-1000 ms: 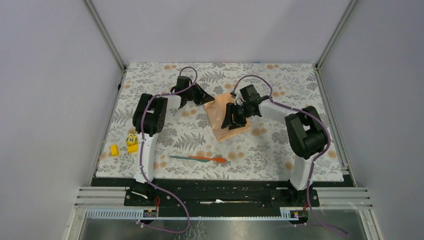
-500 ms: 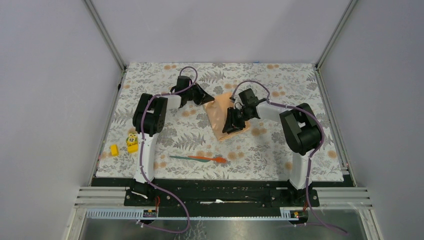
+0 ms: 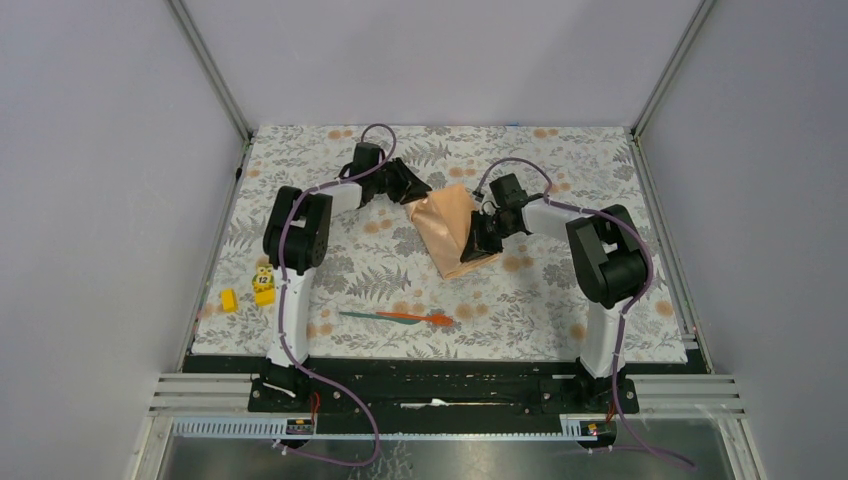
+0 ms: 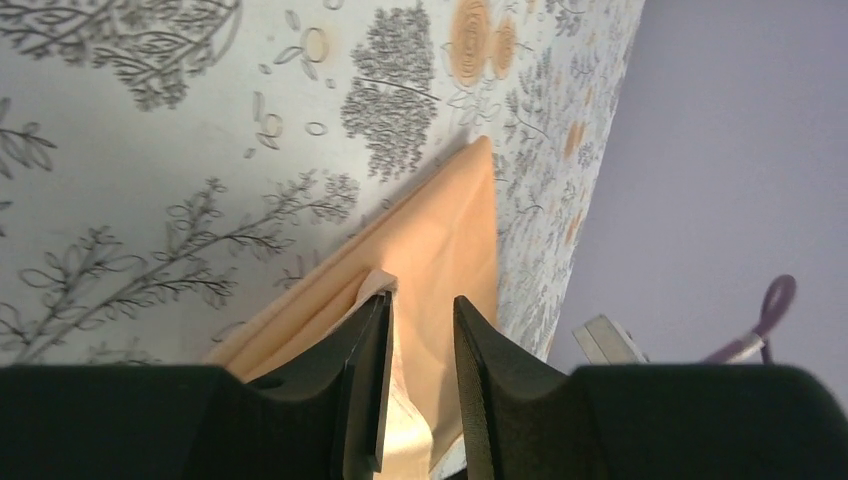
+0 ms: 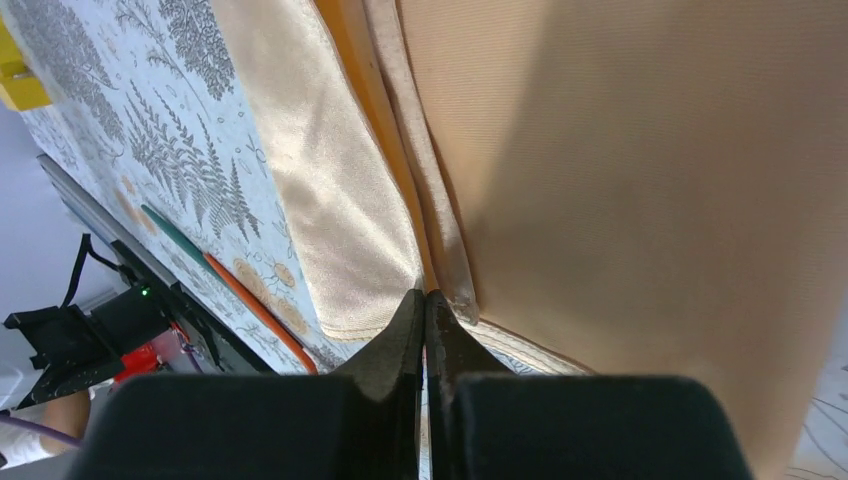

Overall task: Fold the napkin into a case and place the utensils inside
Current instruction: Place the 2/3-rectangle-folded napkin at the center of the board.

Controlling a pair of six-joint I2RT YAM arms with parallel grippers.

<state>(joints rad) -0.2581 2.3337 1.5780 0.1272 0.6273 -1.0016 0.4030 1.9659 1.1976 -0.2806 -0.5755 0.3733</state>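
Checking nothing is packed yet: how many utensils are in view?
2: teal utensil and orange-red utensil, partly side by side on the tablecloth by its near edge. Folds of the napkin could hide more.

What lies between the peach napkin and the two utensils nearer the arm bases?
Nothing lies there. In the top view, the stretch between the napkin and the utensils is only bare floral tablecloth.

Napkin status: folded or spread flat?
Folded. The napkin shows overlapping layers with stacked hems in the right wrist view, and from above it is an oblong shape, not an open square.
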